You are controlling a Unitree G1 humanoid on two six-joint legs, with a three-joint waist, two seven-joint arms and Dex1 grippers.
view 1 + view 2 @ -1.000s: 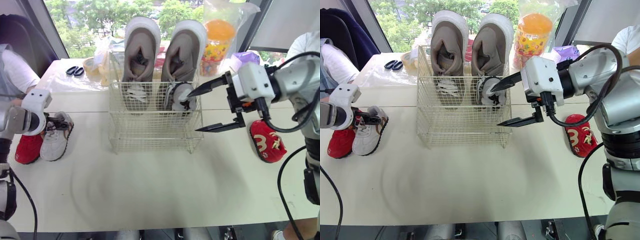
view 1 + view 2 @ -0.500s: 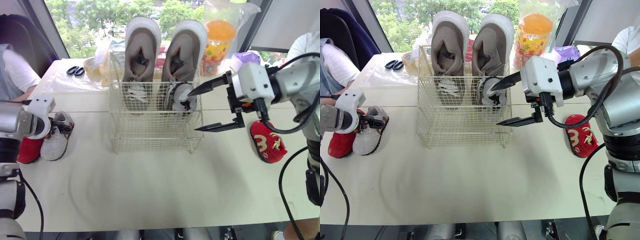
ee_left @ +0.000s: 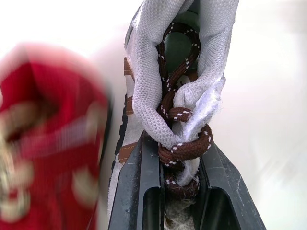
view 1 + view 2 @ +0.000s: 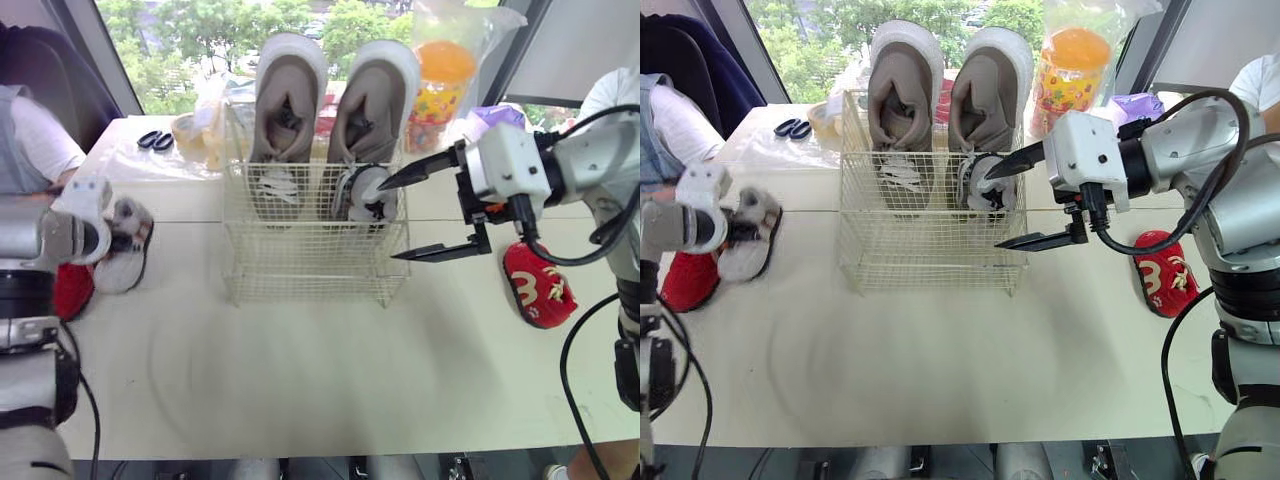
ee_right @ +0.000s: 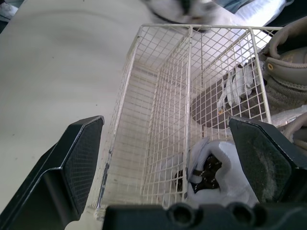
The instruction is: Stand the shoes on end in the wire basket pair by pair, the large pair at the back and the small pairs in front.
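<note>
On the desk's (image 4: 300, 380) left side, the left gripper's (image 3: 178, 163) fingers pinch a small white shoe (image 4: 128, 258) by its laces, probably for carrying over. Right gripper (image 4: 390, 222) fingers gape wide beside the wire basket (image 4: 310, 275), where a matching shoe (image 4: 365, 195) stands before the large grey pair (image 4: 372, 110).

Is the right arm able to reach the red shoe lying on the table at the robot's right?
Probably yes. The right gripper is open and empty beside the wire basket, and the red shoe lies uncovered on the table close to that arm, with nothing between them.
</note>
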